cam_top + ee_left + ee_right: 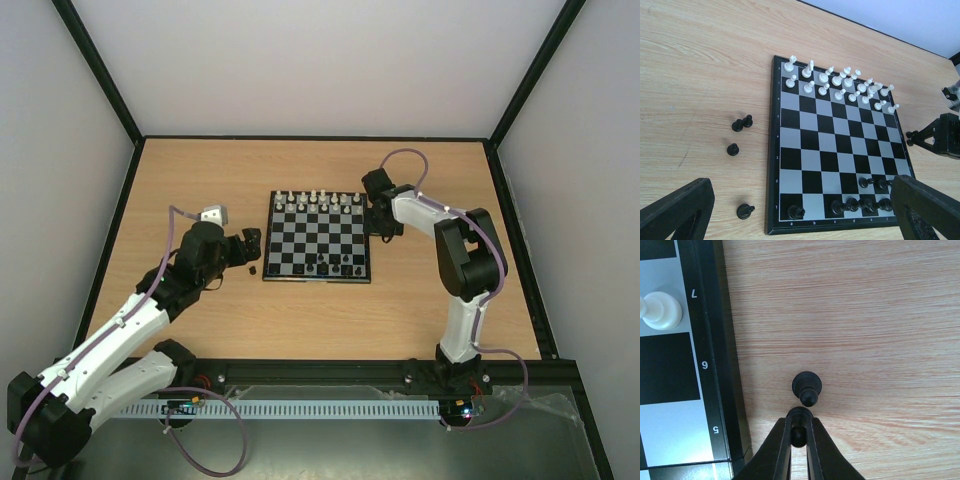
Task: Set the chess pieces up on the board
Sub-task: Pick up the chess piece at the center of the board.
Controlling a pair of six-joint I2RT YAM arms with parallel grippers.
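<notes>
Just off the board point(735, 390), clamped the right gripper point(799, 415) on a black piece point(798, 436); held the left gripper point(800, 207) wide open. Pickup step, apparently; next needed lifting clear of the neighbouring pawn point(806, 386).

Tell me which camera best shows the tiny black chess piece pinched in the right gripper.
Right wrist: the tiny black chess piece sits close and sharp. Left wrist shows a speck; top external doesn't show it.

Open table point(880, 315) beside board point(715, 340), one loose pawn point(806, 386)
</notes>
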